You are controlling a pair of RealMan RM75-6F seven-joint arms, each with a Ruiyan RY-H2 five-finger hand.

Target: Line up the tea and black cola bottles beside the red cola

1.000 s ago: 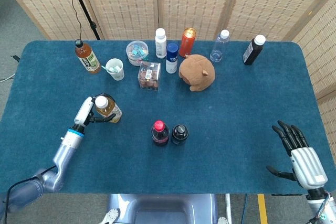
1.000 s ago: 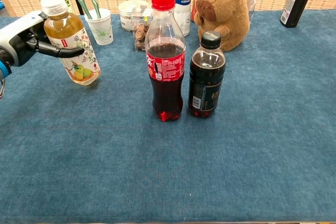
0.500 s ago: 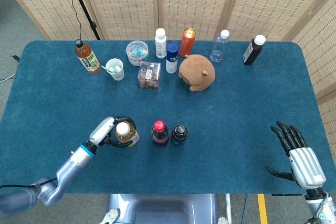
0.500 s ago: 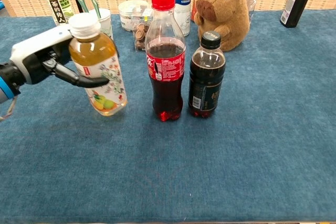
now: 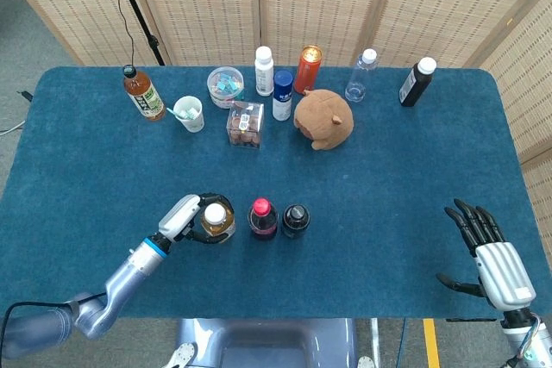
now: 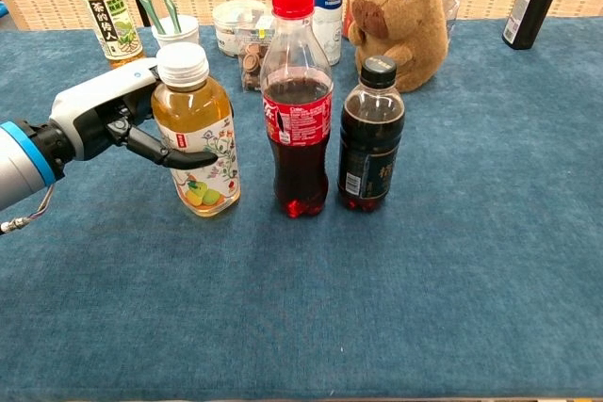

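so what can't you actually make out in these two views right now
- Tea bottle: chest view doesn't settle whether its base rests on the table or hangs just above; the left hand covers part of its side.
- Right hand: head view only, outside the chest view.
- Orange bottle: label too small in head view; top cut off in chest view.

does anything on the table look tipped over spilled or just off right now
Nothing is spilled or knocked over. The one odd thing is the tea bottle: the left hand grips it beside the red cola bottle, and it leans slightly, its cap tilted away from the red cola. The black cola bottle stands upright on the red cola's other side.
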